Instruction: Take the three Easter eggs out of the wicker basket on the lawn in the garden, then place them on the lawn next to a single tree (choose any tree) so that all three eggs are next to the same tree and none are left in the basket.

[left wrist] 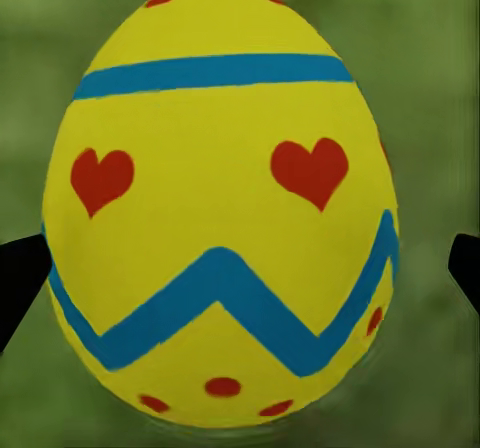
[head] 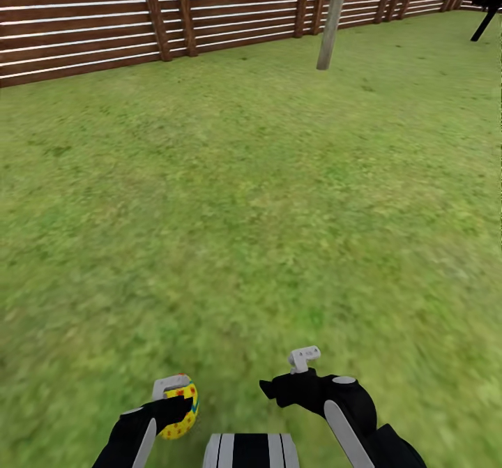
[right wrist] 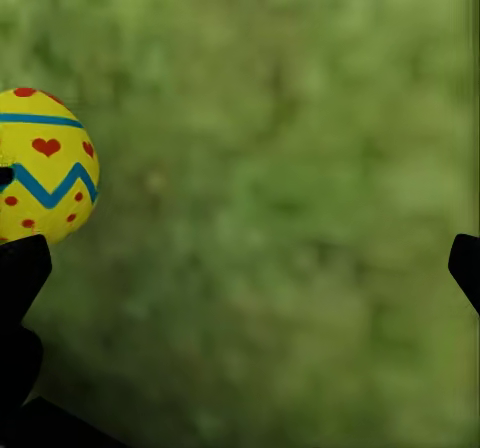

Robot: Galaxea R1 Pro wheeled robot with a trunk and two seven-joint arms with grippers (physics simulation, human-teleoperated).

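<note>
Mottled green lawn [head: 265,196] runs from the robot's base to a brown horizontal-slat fence [head: 84,28] across the far edge, roughly 10 to 1 o'clock in the head view. A pale grey-brown tree trunk [head: 330,25] stands on the grass at about 12 to 1 o'clock, just in front of the fence, well apart from the robot. Dark foliage and a thin black trunk [head: 487,18] show at the far 2 o'clock corner.

Left gripper [head: 174,402] sits low at 7 o'clock in the head view, open around one Easter egg [head: 183,412]. The egg is yellow, with red and blue markings, and partly hidden by the black wrist. In the left wrist view the same egg [left wrist: 220,203] stands upright and very close: blue band near the top, two red hearts, a blue zigzag, red dots low down. A black fingertip [left wrist: 18,283] touches one flank; the other tip [left wrist: 465,268] shows at the opposite edge. Blurred grass lies behind.

Right gripper [head: 293,377] sits at 5 o'clock in the head view, a grey finger pointing up. In the right wrist view its fingers [right wrist: 22,268] are spread wide with only blurred grass between them. The egg [right wrist: 42,163] shows beside one finger there, off to the left arm's side.
</note>
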